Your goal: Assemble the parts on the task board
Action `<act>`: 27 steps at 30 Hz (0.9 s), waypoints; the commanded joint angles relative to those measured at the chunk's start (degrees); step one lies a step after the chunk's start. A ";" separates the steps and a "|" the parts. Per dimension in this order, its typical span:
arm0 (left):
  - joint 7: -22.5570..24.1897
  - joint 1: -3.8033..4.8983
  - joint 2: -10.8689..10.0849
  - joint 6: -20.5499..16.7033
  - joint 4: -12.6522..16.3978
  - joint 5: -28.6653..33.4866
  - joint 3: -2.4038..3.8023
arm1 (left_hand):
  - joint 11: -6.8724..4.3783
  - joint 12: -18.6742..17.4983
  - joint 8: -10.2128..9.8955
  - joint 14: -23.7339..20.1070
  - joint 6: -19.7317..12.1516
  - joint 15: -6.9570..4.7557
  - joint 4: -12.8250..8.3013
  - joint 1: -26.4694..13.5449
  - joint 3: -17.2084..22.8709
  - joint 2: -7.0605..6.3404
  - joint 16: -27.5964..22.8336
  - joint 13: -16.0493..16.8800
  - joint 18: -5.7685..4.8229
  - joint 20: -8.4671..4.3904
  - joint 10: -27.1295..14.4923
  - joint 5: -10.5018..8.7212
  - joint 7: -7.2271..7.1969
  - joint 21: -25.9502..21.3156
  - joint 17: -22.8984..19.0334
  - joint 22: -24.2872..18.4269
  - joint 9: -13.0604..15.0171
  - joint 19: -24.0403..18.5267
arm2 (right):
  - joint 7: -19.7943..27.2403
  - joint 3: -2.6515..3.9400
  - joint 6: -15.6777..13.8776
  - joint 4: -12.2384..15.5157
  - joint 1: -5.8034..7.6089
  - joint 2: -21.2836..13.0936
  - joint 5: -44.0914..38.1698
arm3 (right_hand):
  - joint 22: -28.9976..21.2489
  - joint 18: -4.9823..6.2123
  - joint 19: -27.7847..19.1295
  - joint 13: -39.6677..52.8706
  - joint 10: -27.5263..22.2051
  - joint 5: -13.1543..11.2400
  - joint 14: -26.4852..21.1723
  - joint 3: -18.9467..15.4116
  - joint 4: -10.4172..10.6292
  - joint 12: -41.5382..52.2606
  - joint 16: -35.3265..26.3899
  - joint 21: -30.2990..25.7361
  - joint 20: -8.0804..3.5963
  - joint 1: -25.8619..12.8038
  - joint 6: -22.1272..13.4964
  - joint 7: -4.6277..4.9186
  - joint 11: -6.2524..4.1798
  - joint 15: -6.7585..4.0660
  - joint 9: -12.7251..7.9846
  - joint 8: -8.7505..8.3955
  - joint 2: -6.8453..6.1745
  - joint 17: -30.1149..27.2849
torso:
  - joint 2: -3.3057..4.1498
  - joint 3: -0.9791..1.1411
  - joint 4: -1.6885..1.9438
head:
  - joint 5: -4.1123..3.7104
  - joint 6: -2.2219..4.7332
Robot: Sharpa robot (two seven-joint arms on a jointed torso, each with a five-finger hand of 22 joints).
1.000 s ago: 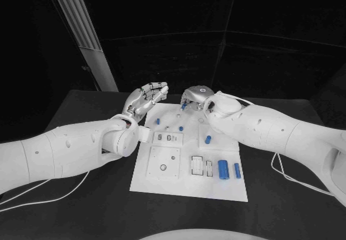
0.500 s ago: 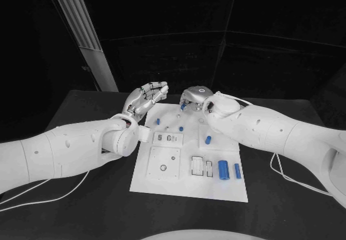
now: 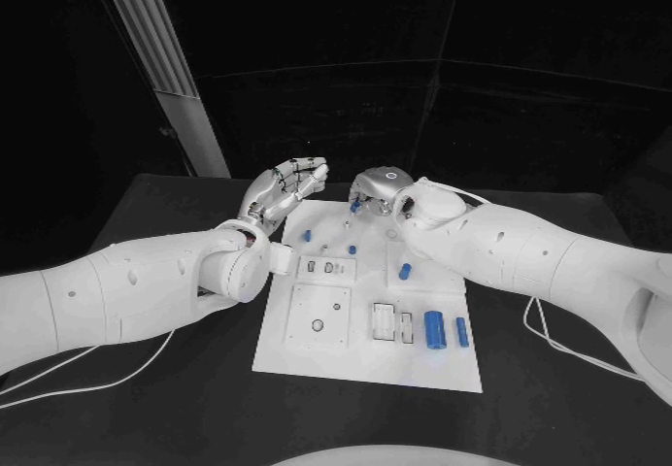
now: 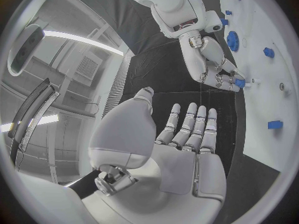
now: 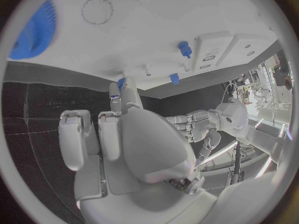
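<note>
The task board (image 3: 367, 364), a white plate, lies in the middle of the black table (image 3: 560, 408). Blue parts are spread over it: two upright-lying blue cylinders (image 3: 434, 329) near its right edge toward the robot, a shorter blue piece (image 3: 405, 271) further up, and small blue pegs (image 3: 352, 249) around the board's far half. A blue gear-like disc (image 5: 34, 30) sits on the board near the right robot hand. Grey-outlined recessed blocks (image 3: 383, 320) lie in the board's centre.

At the board's far edge the right robot hand (image 3: 378, 194) is bent down over the plate, its fingers (image 4: 218, 77) curled together and pinching a small blue part (image 4: 239, 83) at the fingertips, close above the white surface.

The left robot hand (image 3: 285, 189) is raised beside the board's far left corner, palm turned inward, fingers (image 4: 190, 122) straight and side by side with the thumb apart, holding nothing. The two hands are near each other but apart.
</note>
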 commanded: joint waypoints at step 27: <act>16.74 0.18 0.17 0.49 -0.01 -0.34 0.05 | 0.06 0.43 0.34 0.15 0.21 0.12 0.11 0.10 0.08 0.86 0.18 0.08 1.08 0.10 -0.25 0.29 8.48 0.28 0.07 -0.04 -0.06 -0.20 | -1.18 0.05 2.96 -0.09 0.13 0.36 -0.31 | 15.08 -0.44 6.05 0.08 -7.46 0.18 4.28 -2.55 2.43 -1.70 -0.06 0.18 1.51 -3.36 -8.51 2.36 2.44 2.27 -0.14 -6.17 -1.51 5.40 | -0.01 -0.03 -0.06 | 0.04 -0.18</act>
